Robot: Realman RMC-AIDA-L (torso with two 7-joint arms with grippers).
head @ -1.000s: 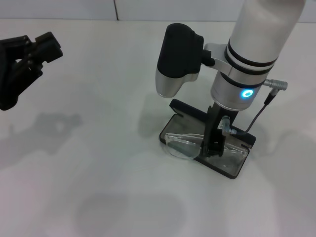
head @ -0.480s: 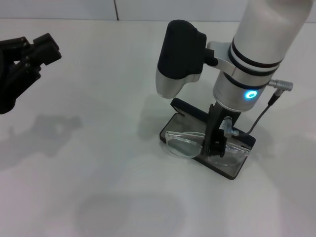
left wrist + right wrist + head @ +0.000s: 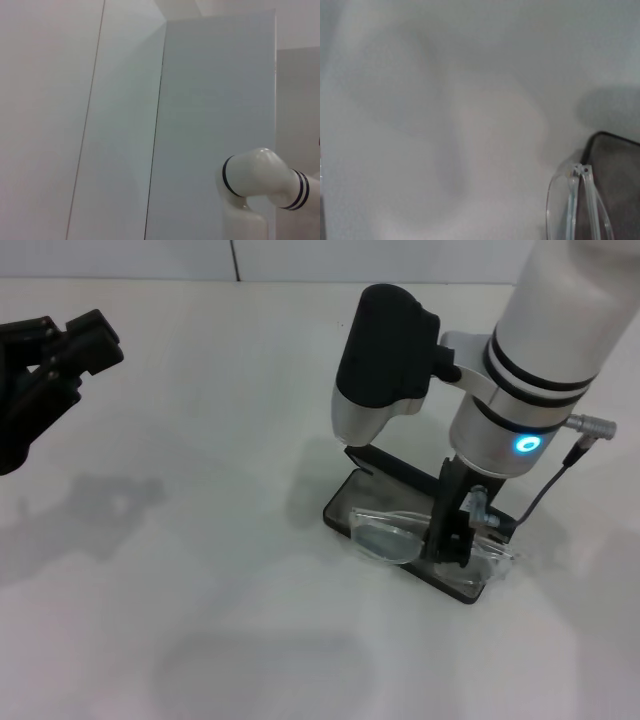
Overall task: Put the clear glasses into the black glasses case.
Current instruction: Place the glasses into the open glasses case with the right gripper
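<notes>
The black glasses case (image 3: 342, 504) lies open on the white table, right of centre in the head view, its lid (image 3: 398, 469) raised at the far side. The clear glasses (image 3: 390, 538) are held just above the case's tray, one lens reaching just past its near edge. My right gripper (image 3: 450, 540) comes straight down onto the middle of the glasses, its dark fingers (image 3: 443, 518) closed on the frame. In the right wrist view, a lens rim and hinge of the clear glasses (image 3: 580, 200) lie over a corner of the case (image 3: 620, 165). My left gripper (image 3: 55, 350) hangs parked at the far left.
The white table (image 3: 200, 570) spreads bare to the left of and in front of the case. A black cable (image 3: 545, 490) loops from the right wrist down beside the case's right end. The left wrist view holds only wall panels and a white arm joint (image 3: 260, 180).
My right gripper has shifted right and slightly nearer, carrying the clear glasses along the case toward its right end. The left arm has not moved.
</notes>
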